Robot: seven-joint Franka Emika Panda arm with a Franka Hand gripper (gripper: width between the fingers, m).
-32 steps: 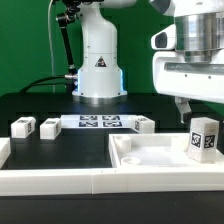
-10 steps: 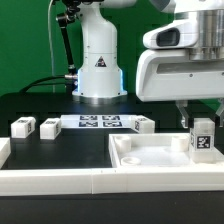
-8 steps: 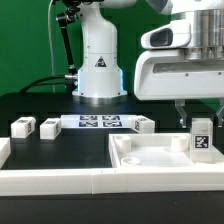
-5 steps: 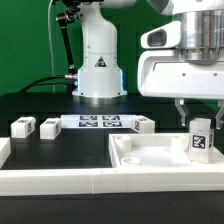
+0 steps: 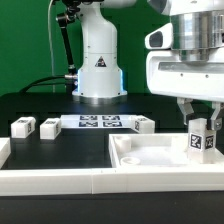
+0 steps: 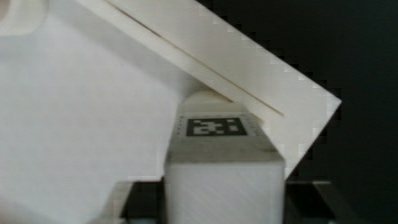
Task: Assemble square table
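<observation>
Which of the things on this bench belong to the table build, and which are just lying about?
Part of the job:
- square tabletop
- leg held upright in the gripper
- three loose legs

Just there:
- marker board
- white border wall
- robot base
</observation>
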